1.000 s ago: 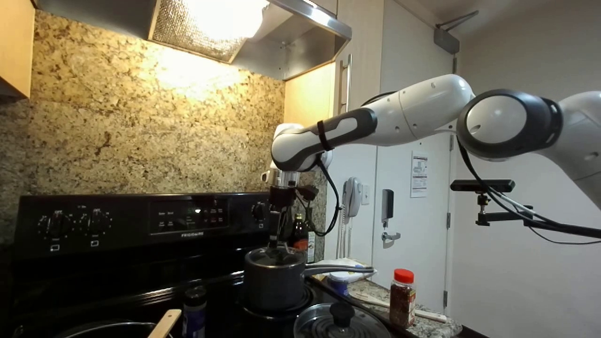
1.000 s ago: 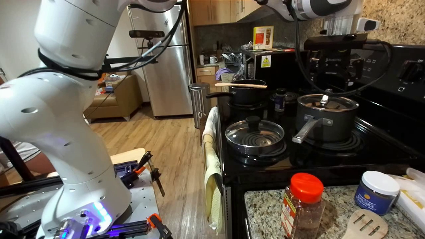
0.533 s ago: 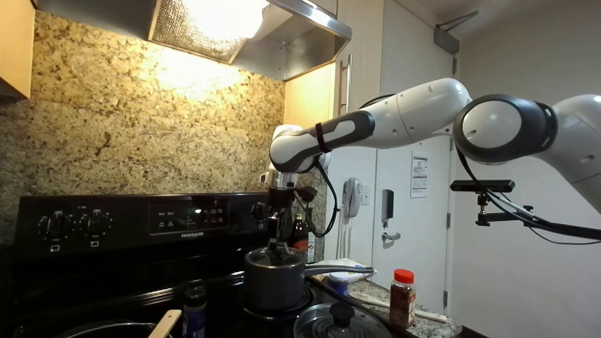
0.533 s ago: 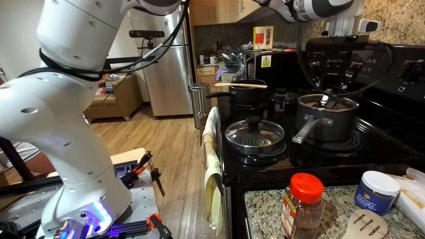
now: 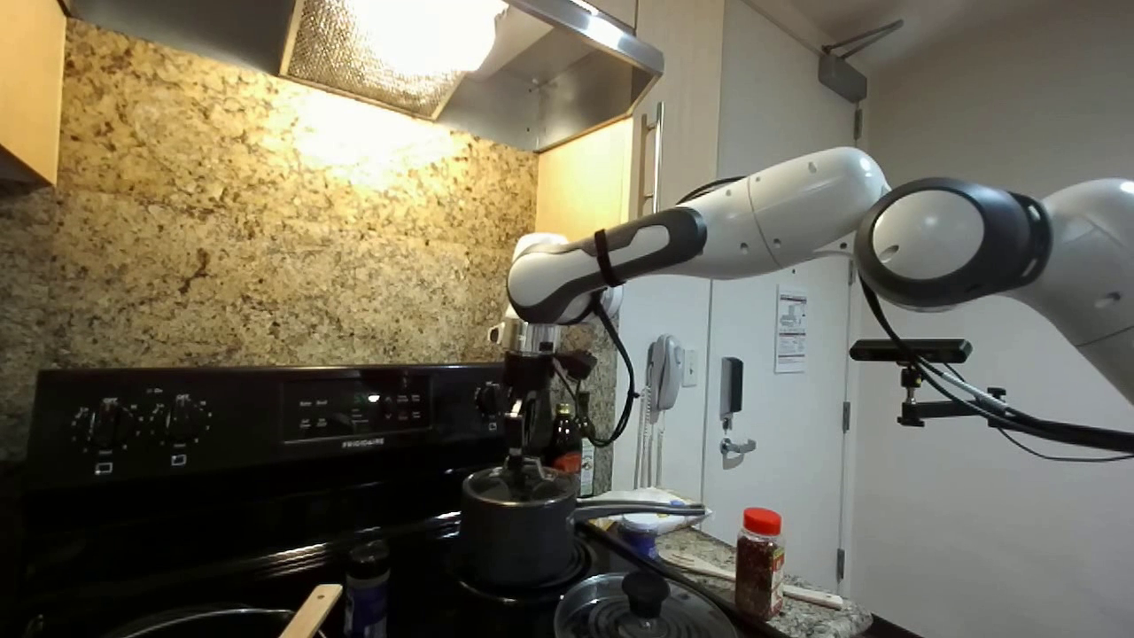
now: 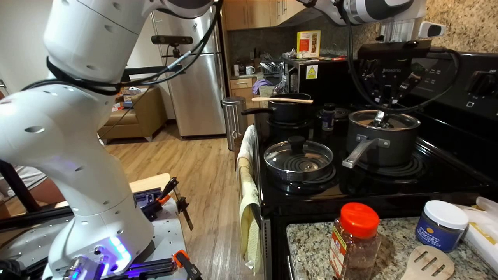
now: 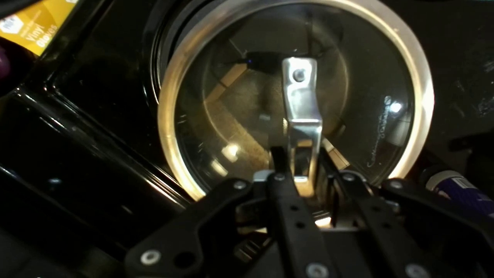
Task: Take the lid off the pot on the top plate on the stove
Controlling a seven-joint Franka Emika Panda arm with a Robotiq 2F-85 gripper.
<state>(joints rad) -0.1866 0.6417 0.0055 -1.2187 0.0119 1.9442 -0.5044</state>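
I'm watching the gripper [image 7: 303, 156] holding the shiny handle [image 7: 303, 102] of the glass lid [image 7: 239, 100] between its jaws (the lid is sitting on the grey pot [image 6: 398, 149]).

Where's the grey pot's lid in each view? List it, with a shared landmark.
In an exterior view: lid low, left of centre.
In an exterior view: lid right of centre.
In the wrist view: lid, upper middle.
Landmark: purple-labelled bottle, left of lid in both exterior views, lower right in the wrist view.

red-capped jar [image 6: 355, 249], slotted spatula [image 6: 430, 265] on speckled counter [image 6: 307, 243]
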